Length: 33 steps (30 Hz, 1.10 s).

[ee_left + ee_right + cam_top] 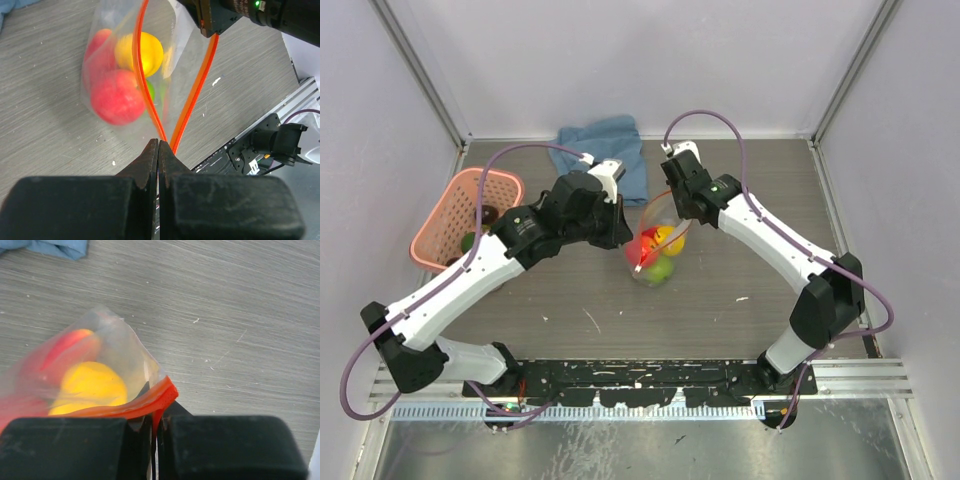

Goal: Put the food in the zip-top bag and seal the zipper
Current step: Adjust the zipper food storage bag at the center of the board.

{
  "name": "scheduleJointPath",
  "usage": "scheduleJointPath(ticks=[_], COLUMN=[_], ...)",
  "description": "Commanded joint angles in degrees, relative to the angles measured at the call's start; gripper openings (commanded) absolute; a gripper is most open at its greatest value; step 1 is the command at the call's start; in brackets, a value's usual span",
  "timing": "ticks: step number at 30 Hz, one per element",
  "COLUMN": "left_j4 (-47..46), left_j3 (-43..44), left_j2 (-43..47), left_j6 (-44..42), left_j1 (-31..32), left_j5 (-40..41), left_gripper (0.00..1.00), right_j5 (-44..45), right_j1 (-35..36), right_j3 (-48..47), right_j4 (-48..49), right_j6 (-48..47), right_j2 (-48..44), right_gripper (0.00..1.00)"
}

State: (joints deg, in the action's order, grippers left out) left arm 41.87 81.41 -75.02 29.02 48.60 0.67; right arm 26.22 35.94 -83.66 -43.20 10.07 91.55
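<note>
The clear zip-top bag [658, 248] sits mid-table with red [117, 97], yellow [142, 52] and green food inside. Its mouth gapes: the two halves of the orange zipper [195, 95] run apart in a V. The V's point lies free just beyond my left gripper [159, 143], whose jaws are pressed together on nothing; from above this gripper [623, 238] is at the bag's left side. My right gripper [156, 415] is shut on the zipper [150, 402] at the other side, the strip pinched between its fingers, with yellow food [90, 385] just behind. From above the right gripper [688, 222] is at the bag's right rim.
A pink lattice basket [438, 228] stands at the left edge with a dark and a green fruit in it. A blue cloth [610, 145] lies crumpled at the back, just behind both wrists.
</note>
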Motion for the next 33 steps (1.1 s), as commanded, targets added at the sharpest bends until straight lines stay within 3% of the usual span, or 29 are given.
scheduleJointPath(ticks=[1, 6, 9, 14, 18, 20, 21, 25, 27, 28, 33], left_j4=[0.26, -0.23, -3.23, -3.43, -1.74, -0.98, -0.66, -0.16, -0.37, -0.29, -0.01], left_j3=[3.31, 2.17, 0.80, 2.50, 6.11, 7.93, 8.83, 11.29, 11.33, 11.32, 10.84], left_j2=[1.79, -1.17, -1.61, -4.67, -9.57, -12.50, -13.92, -17.28, -17.59, -17.64, -17.40], left_j6=[-1.73, -0.24, 0.82, -0.27, -2.54, -3.26, -3.41, -2.91, -2.21, -1.82, -0.11], left_j1=[-0.27, -0.32, -0.31, -0.27, -0.41, -0.99, -1.21, -1.43, -1.41, -1.48, -1.44], left_j5=[0.39, -0.23, -0.89, 3.74, 8.69, 9.96, 10.17, 9.83, 9.20, 9.10, 9.65], left_gripper=[0.00, 0.00, 0.43, 0.63, 0.68, 0.64, 0.57, 0.17, 0.05, 0.01, 0.00], right_j5=[-5.00, -7.78, -8.41, -10.94, -12.42, -12.72, -12.90, -16.52, -18.10, -18.75, -18.55], right_j1=[0.44, 0.44, 0.39, 0.43, 0.44, 0.40, 0.43, 0.46, 0.63, 0.96, 3.86], right_j3=[-1.98, 0.79, 0.98, 1.26, 1.30, 1.43, 1.40, 1.63, 2.51, 3.18, 6.92], right_j4=[2.68, 5.24, 5.59, 6.97, 7.16, 7.17, 7.04, 5.52, 4.93, 4.89, 6.15], right_j6=[-1.10, -0.68, -0.95, -1.11, -1.06, -0.90, -0.62, 1.51, 2.76, 3.41, 8.07], right_j2=[-2.60, -3.37, -3.37, -4.17, -4.18, -4.54, -4.87, -7.06, -8.36, -9.07, -12.36], right_gripper=[0.08, 0.10, 0.10, 0.10, 0.10, 0.12, 0.16, 0.34, 0.41, 0.43, 0.51])
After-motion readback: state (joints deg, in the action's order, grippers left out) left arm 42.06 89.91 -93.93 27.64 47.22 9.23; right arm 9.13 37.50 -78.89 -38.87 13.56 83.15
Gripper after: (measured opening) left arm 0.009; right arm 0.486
